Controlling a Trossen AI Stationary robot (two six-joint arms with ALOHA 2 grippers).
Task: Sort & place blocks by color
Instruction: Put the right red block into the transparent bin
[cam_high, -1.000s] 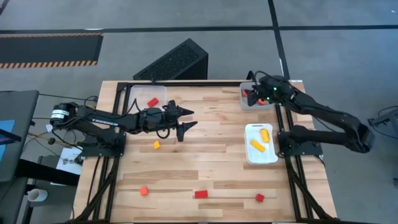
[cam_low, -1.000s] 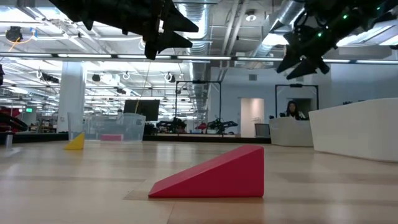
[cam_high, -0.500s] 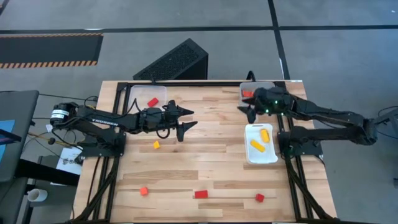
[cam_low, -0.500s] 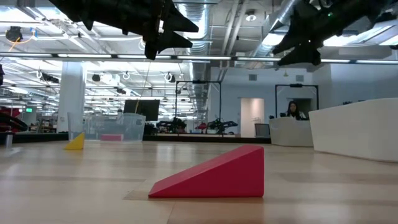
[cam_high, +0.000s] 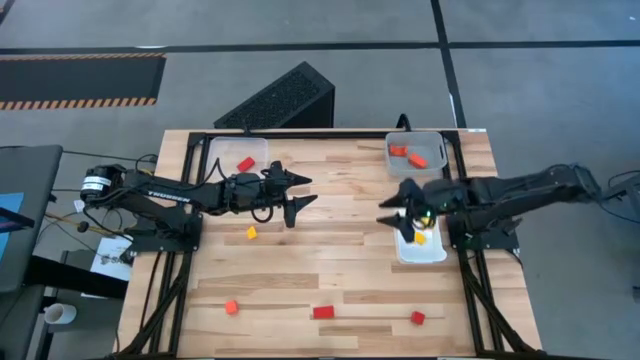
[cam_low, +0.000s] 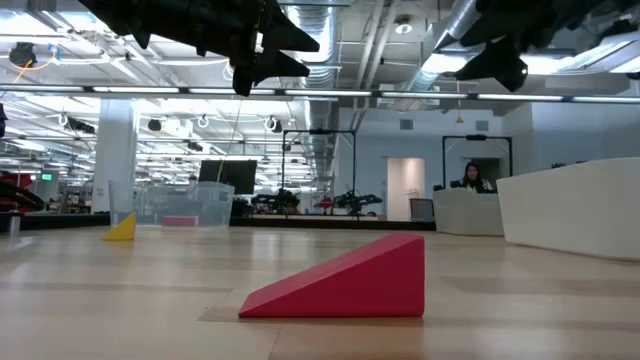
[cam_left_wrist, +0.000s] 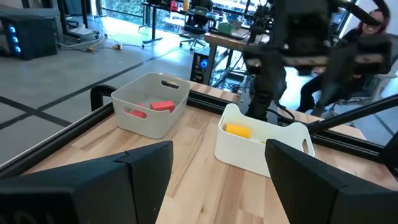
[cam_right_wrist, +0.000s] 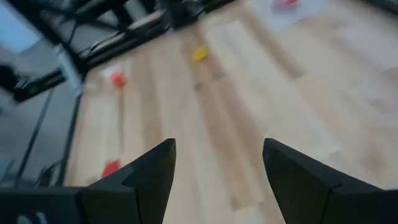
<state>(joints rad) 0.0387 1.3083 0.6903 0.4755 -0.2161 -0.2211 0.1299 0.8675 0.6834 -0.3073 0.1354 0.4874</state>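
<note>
Right gripper (cam_high: 397, 218), open and empty, has swung from grey tray (cam_high: 431, 141) at far right corner to beside white tray (cam_high: 405, 249) at right edge: drop done, next pick due. Left gripper (cam_high: 298, 193) unmoved, open, mid-table. Red blocks (cam_high: 323, 312) near front edge; yellow block (cam_high: 252, 233) left of centre.

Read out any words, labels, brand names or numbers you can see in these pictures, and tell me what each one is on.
"TROSSEN", in pale letters along the left arm in the high view; small, only just readable.
A green sign far back in the room, low view: too small to read.
A label on the round black part at the left arm's base: too small to read.
Nothing readable on the blocks or trays.
</note>
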